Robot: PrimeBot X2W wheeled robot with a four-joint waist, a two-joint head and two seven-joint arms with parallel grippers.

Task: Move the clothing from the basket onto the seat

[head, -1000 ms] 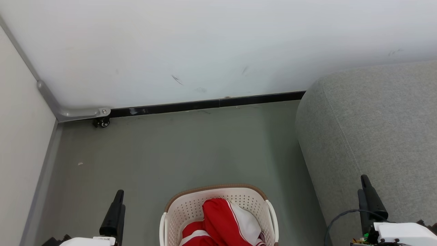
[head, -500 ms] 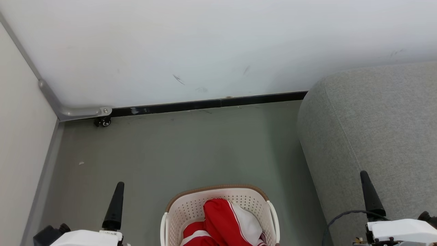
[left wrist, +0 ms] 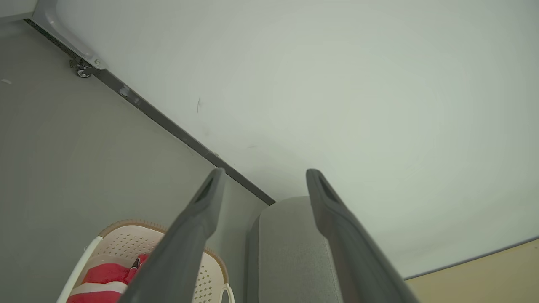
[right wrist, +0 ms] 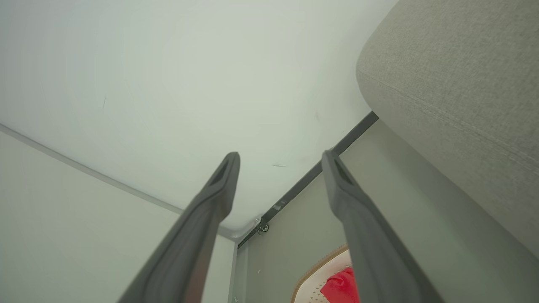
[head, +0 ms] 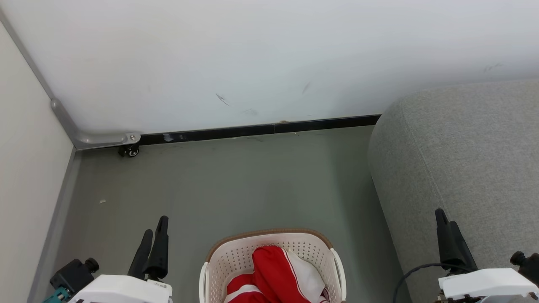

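Observation:
The cream-white basket (head: 236,256) with a brown rim stands on the floor at the bottom middle of the head view. The red and white clothing (head: 273,273) lies bunched inside it. To its right rises the large grey seat (head: 463,147). My left gripper (head: 156,226) hovers open to the left of the basket, and my right gripper (head: 445,216) hovers open over the seat's near edge. Neither holds anything. In the left wrist view, the left gripper (left wrist: 265,171) stands open above the basket (left wrist: 126,240), clothing (left wrist: 101,273) and seat (left wrist: 290,252). In the right wrist view, the right gripper (right wrist: 281,154) is open beside the seat (right wrist: 454,84), with the basket (right wrist: 320,269) and clothing (right wrist: 341,288) below.
A white wall panel (head: 269,54) with a black baseboard (head: 261,129) closes the far side. Another pale panel (head: 25,168) stands at the left. A small caster wheel (head: 131,151) sits in the corner. Grey floor (head: 231,181) lies between the basket and the wall.
My left gripper has risen and turned, so both of its fingers now show. My right gripper has shifted slightly left and up. The basket and clothing lie as before.

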